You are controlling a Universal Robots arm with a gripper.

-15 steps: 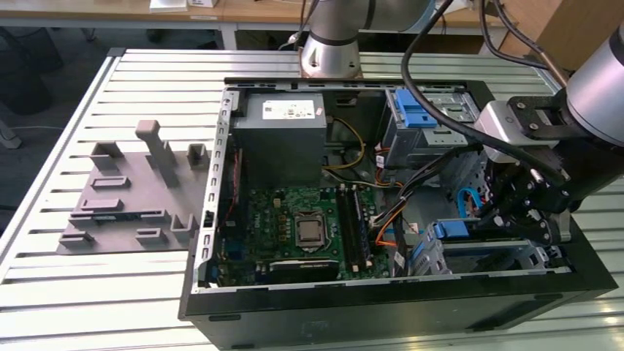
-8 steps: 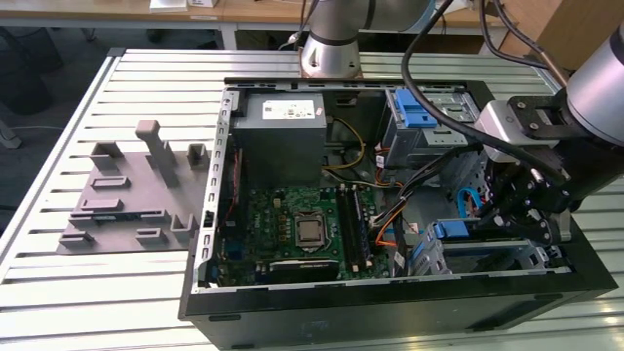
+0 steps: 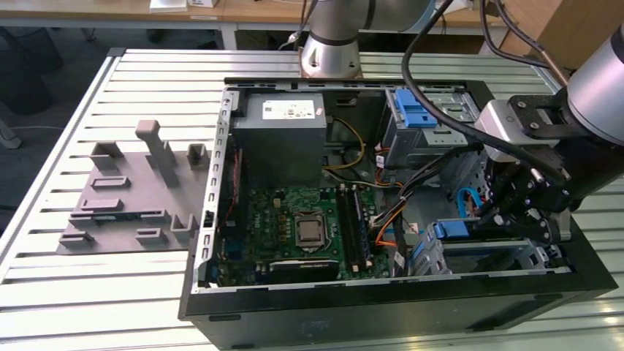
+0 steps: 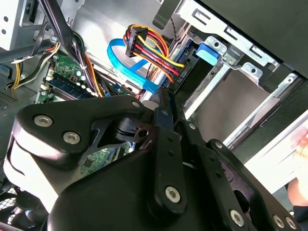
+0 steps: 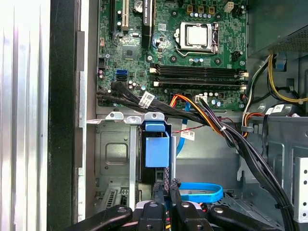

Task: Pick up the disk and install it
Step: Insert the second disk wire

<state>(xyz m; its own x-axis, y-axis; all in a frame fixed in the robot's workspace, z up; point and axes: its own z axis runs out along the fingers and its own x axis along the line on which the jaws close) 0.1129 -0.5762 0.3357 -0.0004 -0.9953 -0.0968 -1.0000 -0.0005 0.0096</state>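
The disk point(image 5: 157, 150) sits on edge inside the silver drive bay point(image 5: 111, 156) at the case's front corner, with its blue plastic bracket facing the camera. In the exterior view the disk point(image 3: 452, 230) lies low in the case on the exterior view's right. My gripper point(image 5: 166, 191) is right at the disk's cable end with its two thin fingers point(image 5: 159, 195) pressed close together and something thin held between them. The second wrist view shows the gripper point(image 4: 166, 113) pointing at the dark edge of the disk point(image 4: 190, 77). My gripper point(image 3: 512, 219) reaches down into the open case.
Coloured power wires point(image 4: 154, 48) and a blue data cable point(image 5: 202, 192) run close to the fingers. The green motherboard point(image 3: 302, 227), grey power supply point(image 3: 278, 128) and an upper cage with a blue latch point(image 3: 414, 113) fill the case. A grey fixture plate point(image 3: 131, 194) lies on the slatted table.
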